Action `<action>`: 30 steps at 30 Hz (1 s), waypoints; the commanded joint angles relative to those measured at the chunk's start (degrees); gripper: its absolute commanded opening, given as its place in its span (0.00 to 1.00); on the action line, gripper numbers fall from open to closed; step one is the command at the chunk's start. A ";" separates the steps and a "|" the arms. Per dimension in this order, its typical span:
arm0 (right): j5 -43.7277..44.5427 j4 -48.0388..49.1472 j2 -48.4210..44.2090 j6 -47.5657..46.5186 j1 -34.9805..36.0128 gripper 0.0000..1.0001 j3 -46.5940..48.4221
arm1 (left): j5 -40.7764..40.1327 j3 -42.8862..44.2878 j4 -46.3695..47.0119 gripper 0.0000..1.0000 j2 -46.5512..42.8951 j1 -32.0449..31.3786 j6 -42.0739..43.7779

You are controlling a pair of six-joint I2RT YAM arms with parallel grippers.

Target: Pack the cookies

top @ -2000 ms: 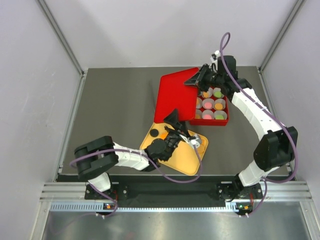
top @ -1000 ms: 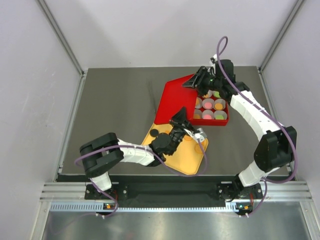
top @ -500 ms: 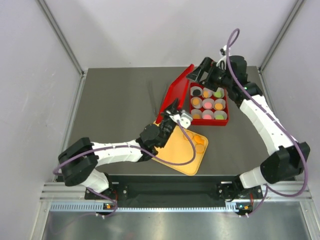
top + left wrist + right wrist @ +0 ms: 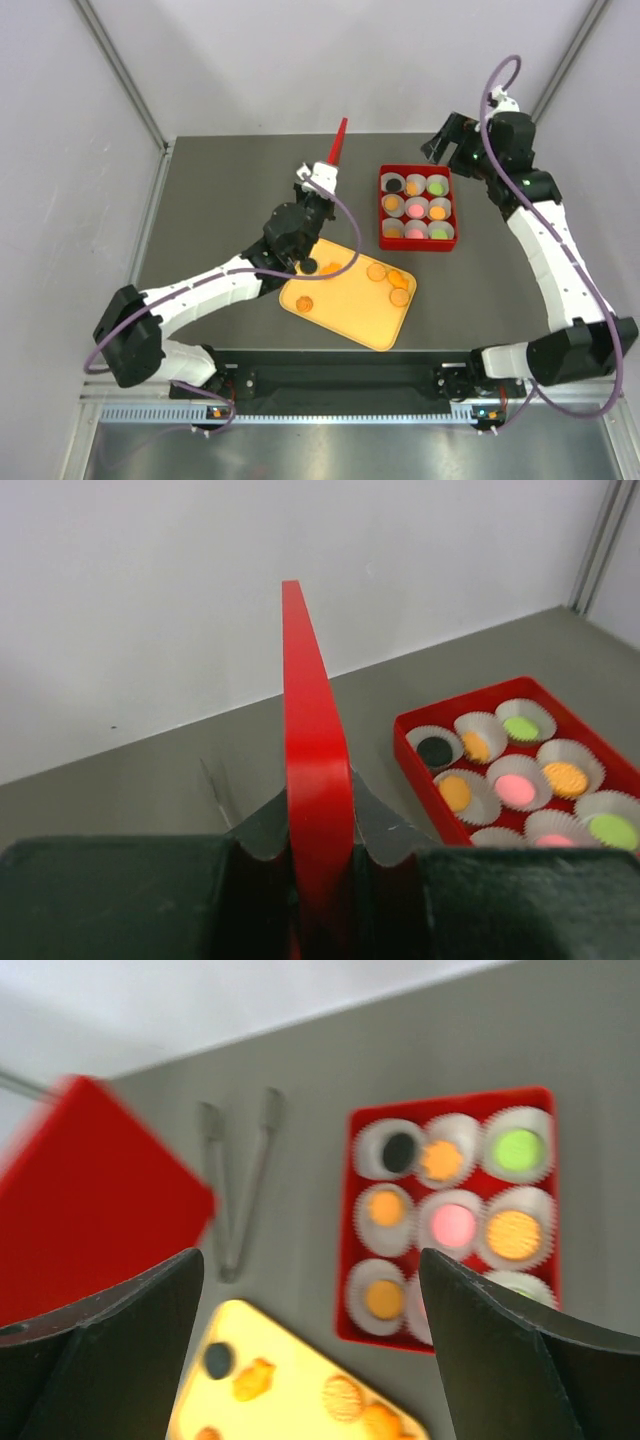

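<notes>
Overhead, left gripper (image 4: 323,175) pinches a red lid (image 4: 338,135), stood on edge. Cookies (image 4: 399,296) lie loose on the orange tray (image 4: 350,310), and more sit in cups inside the box (image 4: 417,246). Right gripper (image 4: 447,143) hangs spread by the box's far corner.

From the left wrist, both fingers (image 4: 120,900) clamp the lid, with the box to its right.

From the right wrist, the fingers (image 4: 100,1360) stand wide apart with nothing between them. Below are the box, the tray, tongs (image 4: 240,1190) and the blurred lid.
</notes>
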 commanded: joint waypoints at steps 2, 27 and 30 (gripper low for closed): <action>10.13 -4.33 6.52 -7.82 -1.58 0.87 0.37 | 3.65 7.45 -9.71 0.00 -5.37 1.87 -16.98; 16.12 -5.21 29.21 -13.91 -7.65 0.59 3.63 | 27.64 13.34 -24.15 0.00 -10.82 11.71 -43.81; 15.59 -4.77 31.05 -13.38 -7.83 0.56 4.42 | 32.01 13.43 -23.71 0.00 -10.21 14.00 -47.51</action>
